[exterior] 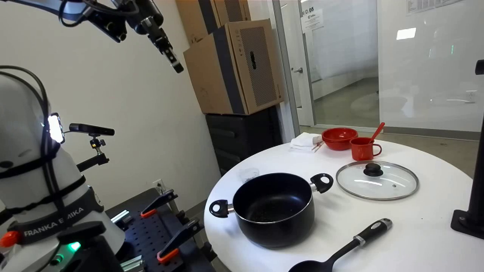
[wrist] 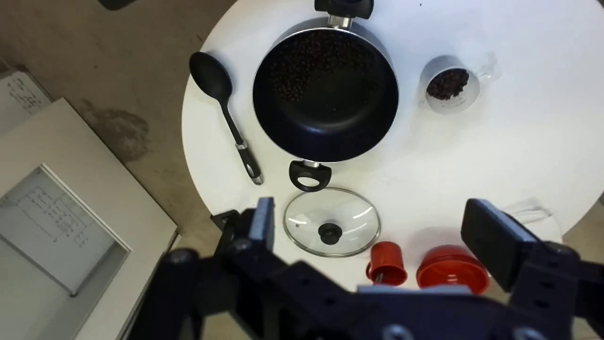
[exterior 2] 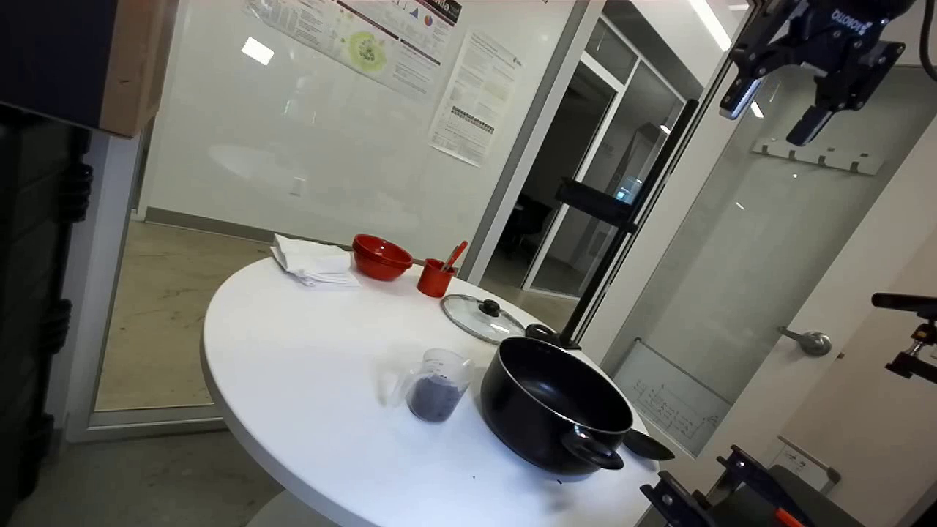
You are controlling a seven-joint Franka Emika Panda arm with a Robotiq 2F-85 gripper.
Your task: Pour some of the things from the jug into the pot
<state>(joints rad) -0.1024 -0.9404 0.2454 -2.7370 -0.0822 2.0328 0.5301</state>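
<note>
The jug point(exterior 2: 439, 388) is a small see-through cup with a handle, upright on the white table beside the pot. In the wrist view the jug point(wrist: 454, 101) holds dark reddish beans. It shows faintly behind the pot in an exterior view point(exterior: 248, 173). The pot point(exterior: 278, 230) is wide, black and round, with two side handles. It also shows in an exterior view point(exterior 2: 534, 421). In the wrist view the pot point(wrist: 330, 118) has dark beans spread over part of its bottom. My gripper point(exterior 2: 768, 126) is open and empty, high above the table; its fingers also show in the wrist view point(wrist: 369, 208).
A glass lid point(wrist: 349, 212) lies by the pot's handle. A red cup point(exterior: 362, 150) with a spoon, red bowls point(exterior: 338, 141) and white cloths point(exterior 2: 315, 262) stand at one edge. A black ladle point(wrist: 231, 120) lies by the pot. A black post point(exterior 2: 607, 271) stands at the table's edge.
</note>
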